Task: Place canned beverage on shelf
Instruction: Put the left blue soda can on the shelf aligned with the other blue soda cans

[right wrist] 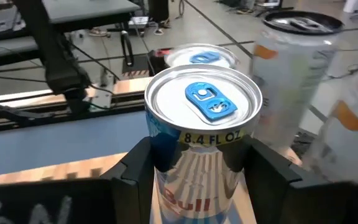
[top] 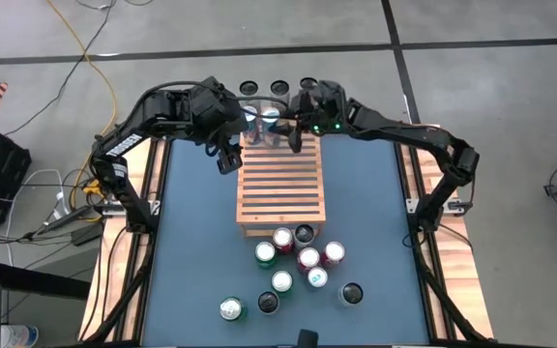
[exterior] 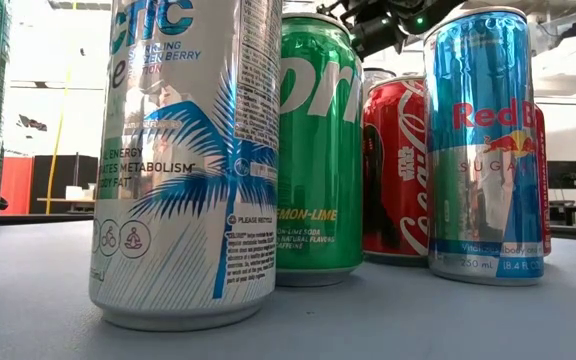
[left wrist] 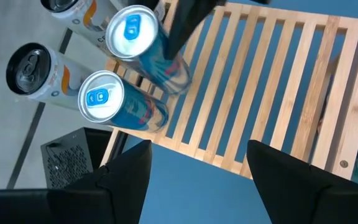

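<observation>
The step in hand was judged to be the setting down of a slim blue can [right wrist: 199, 149] at the far end of the shelf [top: 280, 188], and it would be done well if the can were kept upright, lowered squarely onto the slats so that its base spanned more than one of them, and released only once it stood without leaning toward the second blue can [left wrist: 107, 102] just beside it. A straight upward retreat was judged safest, since the neighbouring can and the white cans [left wrist: 39, 74] on the shelf's edge stood close enough to be knocked. In the right wrist view the can was seen between the two dark fingers of the right gripper [right wrist: 194, 171], which were clamped against its sides just below the rim, the blue tab facing up. In the left wrist view the same can [left wrist: 143, 43] was seen standing on or just above the slats, though actual contact could not be told. The left gripper [left wrist: 197, 171] hung over the shelf's left far corner with its fingers apart and nothing between them. The remaining cans [top: 298, 263] were clustered on the table in front of the shelf.
</observation>
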You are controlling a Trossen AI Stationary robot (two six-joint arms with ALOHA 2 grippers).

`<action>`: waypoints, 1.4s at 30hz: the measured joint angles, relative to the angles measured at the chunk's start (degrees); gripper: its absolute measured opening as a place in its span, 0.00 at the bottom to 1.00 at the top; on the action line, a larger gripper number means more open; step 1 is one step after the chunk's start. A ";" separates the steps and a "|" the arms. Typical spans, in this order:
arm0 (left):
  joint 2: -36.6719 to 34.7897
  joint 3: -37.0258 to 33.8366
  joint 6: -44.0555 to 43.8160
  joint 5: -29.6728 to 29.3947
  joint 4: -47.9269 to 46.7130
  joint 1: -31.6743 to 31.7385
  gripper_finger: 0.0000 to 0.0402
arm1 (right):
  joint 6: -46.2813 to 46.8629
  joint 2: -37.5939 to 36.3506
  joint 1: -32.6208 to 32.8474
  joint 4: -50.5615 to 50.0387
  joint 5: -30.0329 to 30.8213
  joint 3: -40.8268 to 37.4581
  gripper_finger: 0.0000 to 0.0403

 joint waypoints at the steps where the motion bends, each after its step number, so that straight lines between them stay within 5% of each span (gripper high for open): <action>1: 0.00 0.00 0.36 -0.01 0.00 0.00 0.62 | -0.28 0.02 -0.51 0.00 -0.02 0.00 0.46; 27: 0.00 0.00 0.79 0.00 -0.09 -0.04 0.62 | 0.06 -0.24 3.95 -1.93 0.79 0.02 0.48; 34: 0.00 0.00 1.16 0.00 -0.07 -0.03 0.62 | -0.26 -1.66 7.69 -3.27 7.68 0.09 0.47; 42: 0.00 0.00 1.25 0.00 -0.11 -0.02 0.62 | 0.88 -2.09 10.88 -3.63 22.32 0.09 0.46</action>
